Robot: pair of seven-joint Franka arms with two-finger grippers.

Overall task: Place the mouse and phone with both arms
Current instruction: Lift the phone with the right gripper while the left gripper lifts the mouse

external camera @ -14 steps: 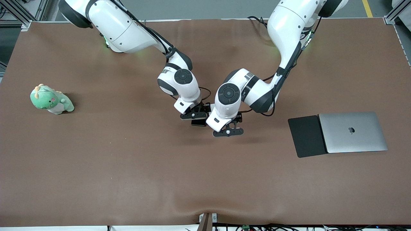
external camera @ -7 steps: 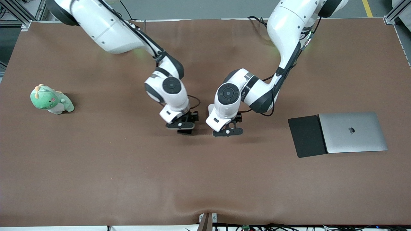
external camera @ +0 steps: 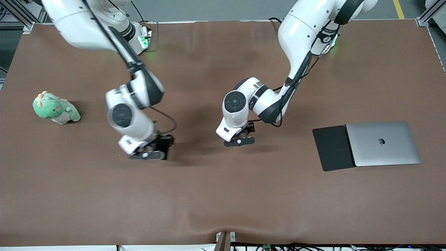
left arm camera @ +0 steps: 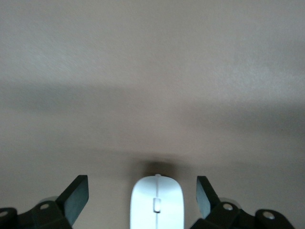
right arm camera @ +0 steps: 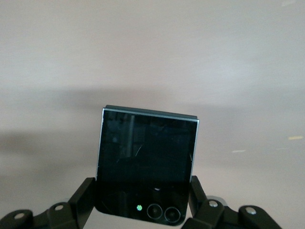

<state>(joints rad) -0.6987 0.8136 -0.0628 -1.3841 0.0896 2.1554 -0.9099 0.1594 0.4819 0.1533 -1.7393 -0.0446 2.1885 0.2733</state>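
The white mouse (left arm camera: pixel 157 204) lies on the brown table between the spread fingers (left arm camera: pixel 76 199) of my left gripper (left arm camera: pixel 142 185), with a gap on each side. In the front view my left gripper (external camera: pixel 239 142) is low over the middle of the table and hides the mouse. My right gripper (right arm camera: pixel 141 183) is shut on the sides of the black phone (right arm camera: pixel 147 162), camera dots toward the wrist. In the front view my right gripper (external camera: pixel 150 153) is over the table between the plush toy and the left gripper, and the phone is mostly hidden there.
A green plush dinosaur (external camera: pixel 55 108) sits near the right arm's end of the table. A closed grey laptop (external camera: pixel 383 143) lies at the left arm's end, partly on a large black pad (external camera: pixel 332 148).
My right arm has swung away from the left gripper toward the right arm's end of the table, carrying the phone. My left gripper has shifted slightly the same way.
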